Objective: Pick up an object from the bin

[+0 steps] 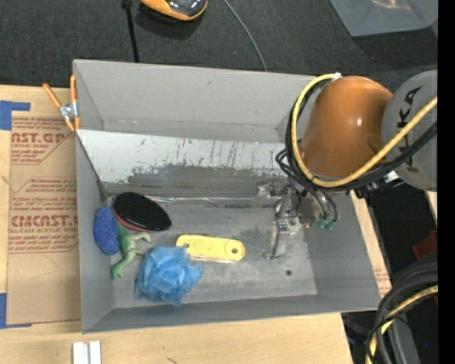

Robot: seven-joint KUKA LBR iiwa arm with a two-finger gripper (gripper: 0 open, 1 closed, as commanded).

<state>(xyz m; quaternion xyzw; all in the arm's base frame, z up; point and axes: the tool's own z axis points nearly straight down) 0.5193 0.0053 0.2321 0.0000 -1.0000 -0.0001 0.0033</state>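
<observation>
At the left end of your grey bin (185, 99) lies a small huddle of things. A glossy black oval (142, 211) sits nearest the back wall, with a rough blue oblong lump (106, 231) just to its left. In front of them, a green toy figure (126, 254) touches a crumpled light-blue wad (168, 275). Outside the bin, at the top edge, you have an orange-and-black object (174, 7) on the dark surface, and a black cable (131, 32) runs beside it toward the bin.

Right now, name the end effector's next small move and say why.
Probably a short shift toward the view's left: the end effector sits above bare bin floor, and the yellow flat tag is the nearest thing, lying just to that side.
</observation>
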